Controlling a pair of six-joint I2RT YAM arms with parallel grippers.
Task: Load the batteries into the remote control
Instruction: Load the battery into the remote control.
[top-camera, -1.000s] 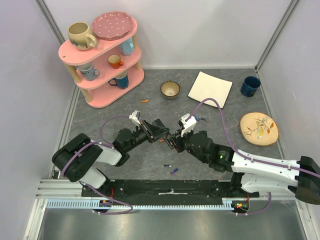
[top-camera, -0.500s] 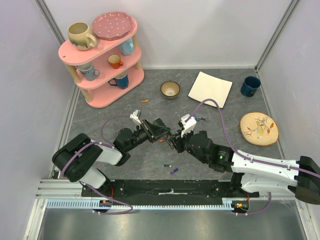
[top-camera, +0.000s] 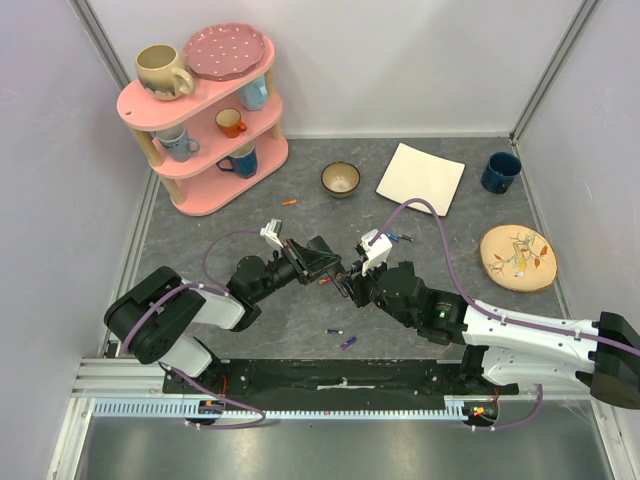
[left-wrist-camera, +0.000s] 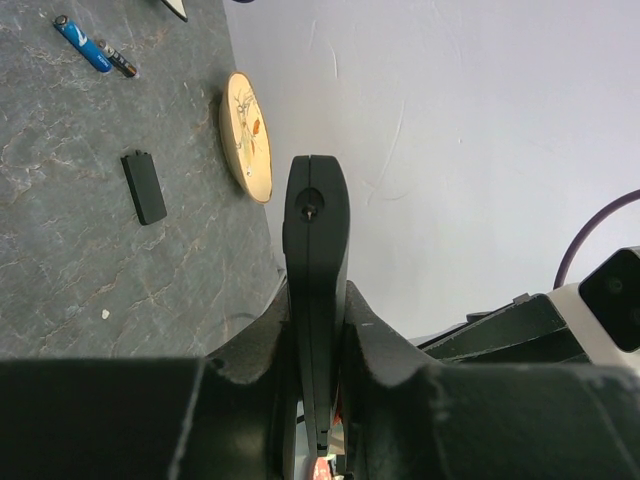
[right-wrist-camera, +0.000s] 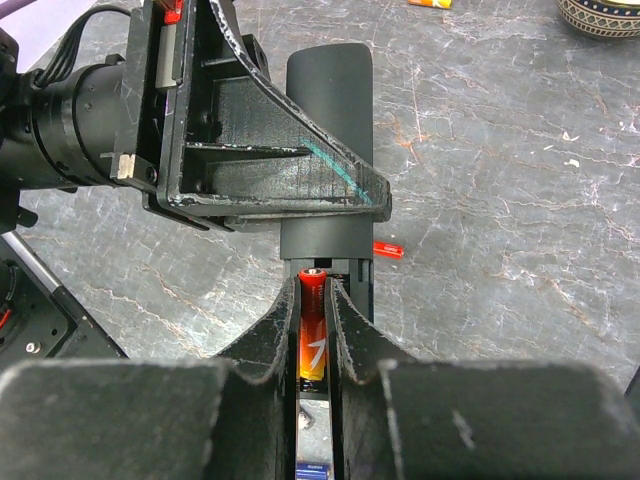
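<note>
Judging from the right wrist view, midway through seating a cell: right gripper (right-wrist-camera: 312, 290) clenched on an orange battery (right-wrist-camera: 312, 340), capped end pointing straight ahead of the fingertips at the open near end of the remote control (right-wrist-camera: 328, 85). No telling whether that end is already inside the bay. Remote clamped edgewise in the shut left gripper (left-wrist-camera: 318, 300), jutting well forward of those fingers. Line the battery's axis up with the bay before pushing. Advance slowly, straight ahead of the right fingertips, and ease the grip only once the far terminal sits against its contact. Hold the left clamp firm, since any yield there would probably let the remote swing away from the push. Check polarity first; not readable from these views. From the right wrist alone: the held battery, the bay, and a red battery (right-wrist-camera: 388, 249) on the table (right-wrist-camera: 500, 150) just right of the remote. From the left wrist alone: the remote's narrow edge and, below and left of the left fingers, a small flat black piece (left-wrist-camera: 145, 187), possibly the bay cover, with a blue battery (left-wrist-camera: 82, 45) beyond it and a painted plate (left-wrist-camera: 247, 135) nearby. From above alone: both grippers meeting nose to nose, and a purple battery (top-camera: 348, 343) lying behind them, toward the arm bases; held battery too small to make out there.
</note>
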